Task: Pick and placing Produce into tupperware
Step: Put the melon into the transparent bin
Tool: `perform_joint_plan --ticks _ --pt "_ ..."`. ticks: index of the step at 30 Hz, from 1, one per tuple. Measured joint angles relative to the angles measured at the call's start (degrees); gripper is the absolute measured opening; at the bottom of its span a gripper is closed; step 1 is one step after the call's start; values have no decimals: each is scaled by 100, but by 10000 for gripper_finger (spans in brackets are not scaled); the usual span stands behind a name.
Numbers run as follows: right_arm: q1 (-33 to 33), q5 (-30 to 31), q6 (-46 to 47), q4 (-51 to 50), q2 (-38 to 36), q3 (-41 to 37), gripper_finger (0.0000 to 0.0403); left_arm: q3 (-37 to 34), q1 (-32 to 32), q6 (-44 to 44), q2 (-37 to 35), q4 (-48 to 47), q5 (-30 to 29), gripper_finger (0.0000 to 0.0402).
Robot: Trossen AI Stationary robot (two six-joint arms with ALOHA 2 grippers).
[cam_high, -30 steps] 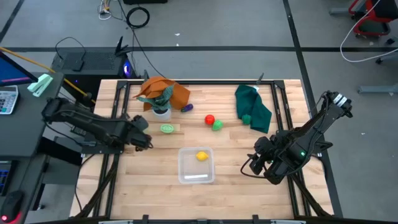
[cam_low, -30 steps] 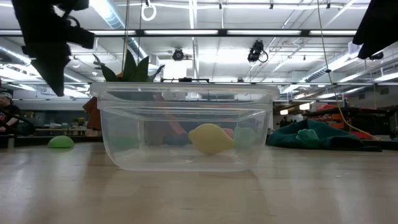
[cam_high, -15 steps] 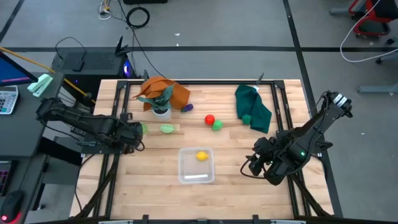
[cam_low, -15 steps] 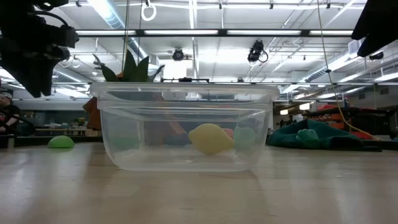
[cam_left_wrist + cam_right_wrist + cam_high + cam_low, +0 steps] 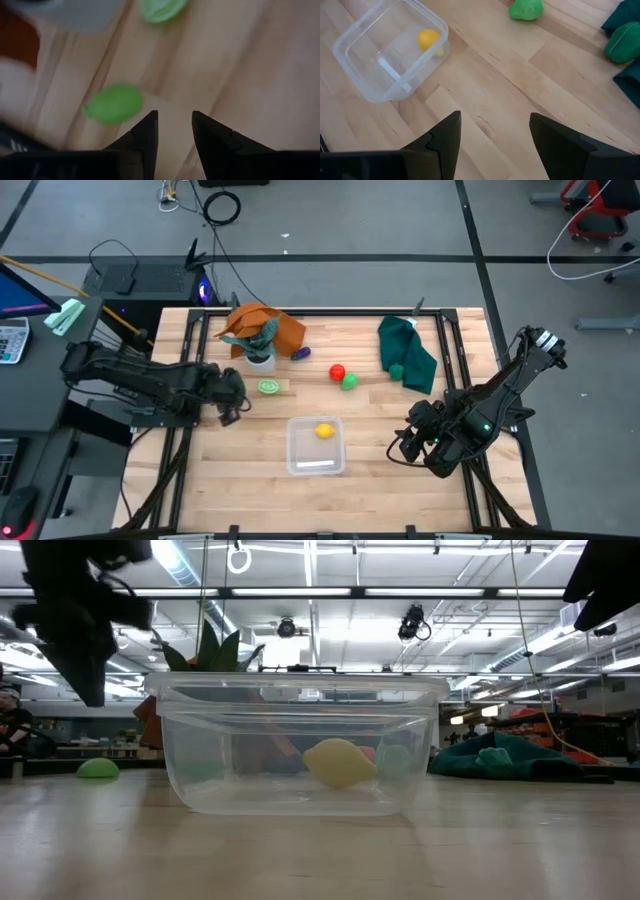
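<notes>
The clear tupperware (image 5: 316, 447) stands near the table's front middle with a yellow piece (image 5: 325, 431) inside; the right wrist view shows both the tupperware (image 5: 355, 65) and the yellow piece (image 5: 428, 38). My left gripper (image 5: 238, 393) is open and hovers left of the tupperware. A green piece (image 5: 114, 104) lies on the wood just ahead of its fingers. A flat green piece (image 5: 269, 387), a red piece (image 5: 337, 372), a green piece (image 5: 349, 382) and a purple piece (image 5: 301, 353) lie farther back. My right gripper (image 5: 405, 445) is open and waits right of the tupperware.
A white pot with a plant (image 5: 260, 358) and an orange cloth (image 5: 268, 326) sit at the far left. A dark green cloth (image 5: 410, 350) with a green piece (image 5: 397, 371) on it lies at the far right. Bare wood lies around the tupperware.
My left gripper drew back toward the table's left edge, then swung right again. It now stands a little lower than one second ago. The right arm and all produce stayed where they were.
</notes>
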Motion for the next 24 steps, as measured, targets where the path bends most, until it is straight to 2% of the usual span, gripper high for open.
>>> perform_joint_plan --ticks 2,6,9,17,24 --pt "0 -2 0 0 0 0 199 -1 235 -696 264 -19 1 122" --pt "2 -10 0 24 0 0 199 1 687 -2686 693 -8 134 129" --pt "2 -24 -15 40 0 0 199 1 868 -3665 813 27 236 144" --pt "2 -26 -237 49 2 0 199 1 910 -5637 834 35 -123 202" --pt "2 -29 -516 120 2 0 199 1 1031 -6651 834 -93 -509 266"
